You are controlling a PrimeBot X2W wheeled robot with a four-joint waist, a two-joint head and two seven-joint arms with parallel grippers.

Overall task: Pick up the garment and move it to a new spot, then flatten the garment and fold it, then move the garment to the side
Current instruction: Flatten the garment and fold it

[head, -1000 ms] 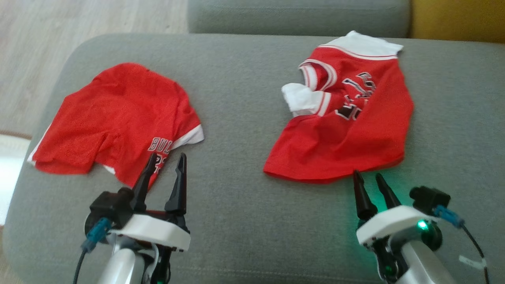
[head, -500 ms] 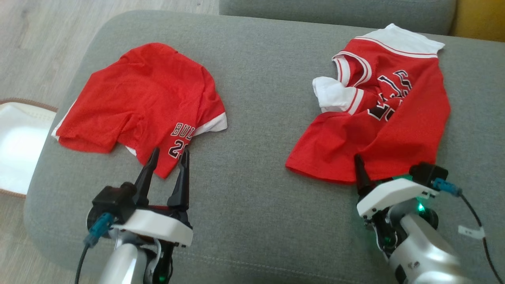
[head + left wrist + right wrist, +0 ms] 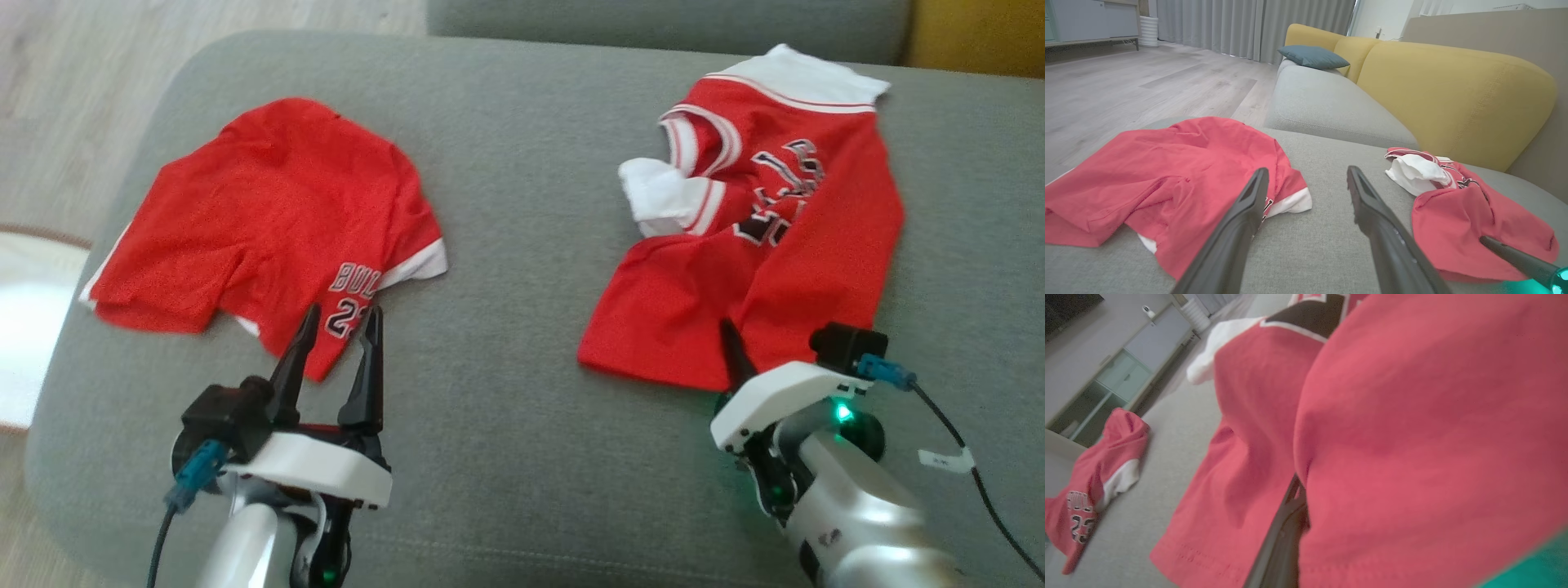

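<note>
Since the right gripper is clamped shut on the jersey at its six o'clock hem, we judge the hold workable: thin, limp, light mesh, likely to slip and trail. The jersey lies crumpled at two o'clock on the sofa cushion. The left gripper gapes wide, holding nothing, near the shorts at ten o'clock.

Crumpled red-and-white jersey on grey cushion
</note>
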